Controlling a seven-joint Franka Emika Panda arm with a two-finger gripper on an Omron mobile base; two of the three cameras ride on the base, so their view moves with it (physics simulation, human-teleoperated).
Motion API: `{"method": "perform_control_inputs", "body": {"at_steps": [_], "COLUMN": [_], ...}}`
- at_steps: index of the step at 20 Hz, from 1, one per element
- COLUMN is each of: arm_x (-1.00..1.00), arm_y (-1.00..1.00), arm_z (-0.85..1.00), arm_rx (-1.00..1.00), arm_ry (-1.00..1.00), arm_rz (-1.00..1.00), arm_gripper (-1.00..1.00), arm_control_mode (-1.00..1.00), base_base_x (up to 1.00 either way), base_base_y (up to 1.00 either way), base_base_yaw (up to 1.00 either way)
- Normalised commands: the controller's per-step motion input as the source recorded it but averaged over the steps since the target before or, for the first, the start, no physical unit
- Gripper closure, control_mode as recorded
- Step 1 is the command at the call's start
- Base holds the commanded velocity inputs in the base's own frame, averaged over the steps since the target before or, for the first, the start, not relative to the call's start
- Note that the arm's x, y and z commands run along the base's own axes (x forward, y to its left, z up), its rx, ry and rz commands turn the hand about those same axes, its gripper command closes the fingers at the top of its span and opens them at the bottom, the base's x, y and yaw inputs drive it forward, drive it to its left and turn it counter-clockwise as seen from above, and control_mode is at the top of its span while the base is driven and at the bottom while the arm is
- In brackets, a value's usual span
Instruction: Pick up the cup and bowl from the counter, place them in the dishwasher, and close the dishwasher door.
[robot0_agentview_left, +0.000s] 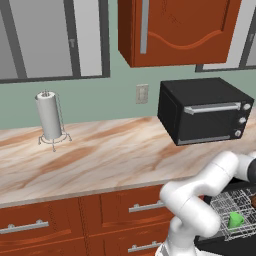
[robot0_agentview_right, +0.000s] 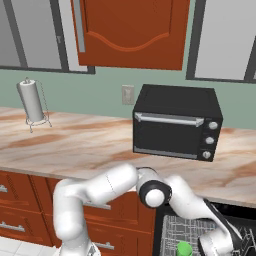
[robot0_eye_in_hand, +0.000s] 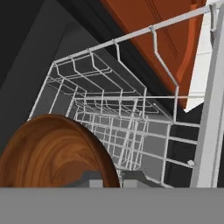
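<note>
Fingers (robot0_eye_in_hand: 109, 177) nearly closed, pinching the near rim of a brown wooden bowl (robot0_eye_in_hand: 52, 153); their dark tips barely show at the bottom of the hand view. Bowl is tilted and seen at an angle, held over the dishwasher's pale grey wire rack (robot0_eye_in_hand: 118, 118). Whether the bowl touches the rack wires cannot be told from this angle.

Cup (robot0_agentview_left: 235, 219): small, bright green, already sitting in the rack among the wires. In the right base view it shows as a green patch (robot0_agentview_right: 184, 248) at the bottom edge, just beside the arm's wrist.

Dishwasher (robot0_agentview_right: 200, 225): black cavity open below the bench, rack visible inside it.

Arm (robot0_agentview_left: 200, 195): white, bent over and reaching down past the bench edge into the dishwasher opening.

Bench (robot0_agentview_left: 110, 155): beige-and-brown marbled stone top over reddish-brown drawers (robot0_agentview_left: 45, 225) with silver bar handles.

On the bench:
- black toaster oven (robot0_agentview_left: 205, 110) with silver handle and knobs, above the dishwasher side
- paper towel roll (robot0_agentview_left: 49, 116) upright on a wire stand, well apart to the left

Behind: green wall with a pale outlet plate (robot0_agentview_left: 142, 93); reddish-brown upper cabinet (robot0_agentview_left: 175, 30) overhead.
</note>
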Motion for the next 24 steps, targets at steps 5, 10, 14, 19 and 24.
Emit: {"method": "perform_control_inputs", "body": {"at_steps": [5,10,14,19,24], "arm_x": [-0.04,-0.18,-0.24,-0.30,-0.07], "arm_y": [0.00,-0.01,-0.05,-0.05,0.00], "arm_z": [-0.65,-0.29,-0.01,0.52,0.78], "arm_rx": [-0.09,-0.10,-0.11,-0.01,0.00], "arm_ry": [0.00,-0.06,-0.12,-0.16,-0.09], "arm_rz": [-0.02,-0.01,-0.01,0.00,0.00], "arm_gripper": [1.00,1.00,-1.00,-1.00,-1.00], "arm_control_mode": [-1.00,-1.00,-1.00,-1.00,-1.00], "base_base_x": [0.00,0.00,0.00,0.00,0.00], "base_base_y": [0.00,0.00,0.00,0.00,0.00], "base_base_yaw": [0.00,0.00,0.00,0.00,0.00]}}
